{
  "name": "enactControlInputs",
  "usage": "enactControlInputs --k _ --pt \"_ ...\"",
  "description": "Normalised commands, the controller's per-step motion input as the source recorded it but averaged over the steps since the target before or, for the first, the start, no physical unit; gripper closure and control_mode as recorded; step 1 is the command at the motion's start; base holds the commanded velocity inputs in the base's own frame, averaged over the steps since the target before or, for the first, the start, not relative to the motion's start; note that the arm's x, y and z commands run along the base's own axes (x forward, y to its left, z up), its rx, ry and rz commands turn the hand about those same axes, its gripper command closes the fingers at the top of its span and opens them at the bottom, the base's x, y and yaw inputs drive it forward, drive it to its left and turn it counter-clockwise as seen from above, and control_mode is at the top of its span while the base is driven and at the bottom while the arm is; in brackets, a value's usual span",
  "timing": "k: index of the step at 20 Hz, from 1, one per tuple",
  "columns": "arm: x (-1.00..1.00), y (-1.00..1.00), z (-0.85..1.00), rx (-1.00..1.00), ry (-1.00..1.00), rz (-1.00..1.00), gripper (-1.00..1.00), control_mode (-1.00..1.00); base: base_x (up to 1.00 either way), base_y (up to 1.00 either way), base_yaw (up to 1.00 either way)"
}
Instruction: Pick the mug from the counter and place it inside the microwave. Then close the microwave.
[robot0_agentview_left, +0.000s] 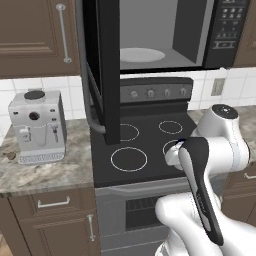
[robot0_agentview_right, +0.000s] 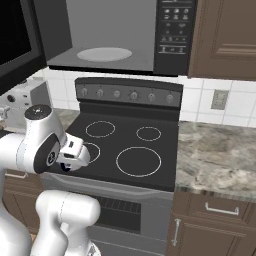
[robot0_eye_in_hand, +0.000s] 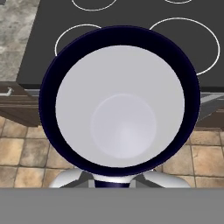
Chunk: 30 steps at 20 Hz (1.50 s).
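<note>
The mug (robot0_eye_in_hand: 124, 100), with its dark navy rim and pale inside, looms large in the hand view, seen from straight above its mouth. My gripper (robot0_eye_in_hand: 114, 182) is shut on it at its near rim. A sliver of the mug (robot0_agentview_right: 64, 168) peeks out under my hand at the stove's front edge. The microwave (robot0_agentview_left: 165, 35) hangs above the stove with its door (robot0_agentview_left: 102, 70) swung wide to the left. Its grey inside and white turntable (robot0_agentview_right: 104, 54) are bare. The granite counter (robot0_agentview_left: 50, 167) runs on either side of the stove.
A black stovetop (robot0_agentview_right: 130, 145) with four ring burners lies under the microwave. A silver coffee machine (robot0_agentview_left: 37, 127) stands on the left counter. The open microwave door juts out over the stove's left side. Tiled floor (robot0_eye_in_hand: 26, 153) shows below the mug.
</note>
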Motion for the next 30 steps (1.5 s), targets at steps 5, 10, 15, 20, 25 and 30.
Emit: enactControlInputs --k 5,10,15,20,25,30 --pt "0.0 0.0 0.0 0.0 0.0 0.0 1.0 -1.0 0.0 0.0 0.0" --pt "0.0 0.06 0.03 -0.01 -0.01 0.02 1.0 -1.0 0.0 0.0 0.0" --pt "-0.28 0.11 0.41 -0.03 -0.13 0.13 1.0 -1.0 0.0 0.0 0.0" --pt "0.0 0.2 0.69 0.0 -0.21 0.13 1.0 -1.0 0.0 0.0 0.0" --pt "0.0 0.17 0.66 0.0 -0.1 0.15 1.0 -1.0 0.0 0.0 0.0" --pt "-0.01 0.06 0.53 0.01 -0.01 0.14 1.0 -1.0 0.0 0.0 0.0"
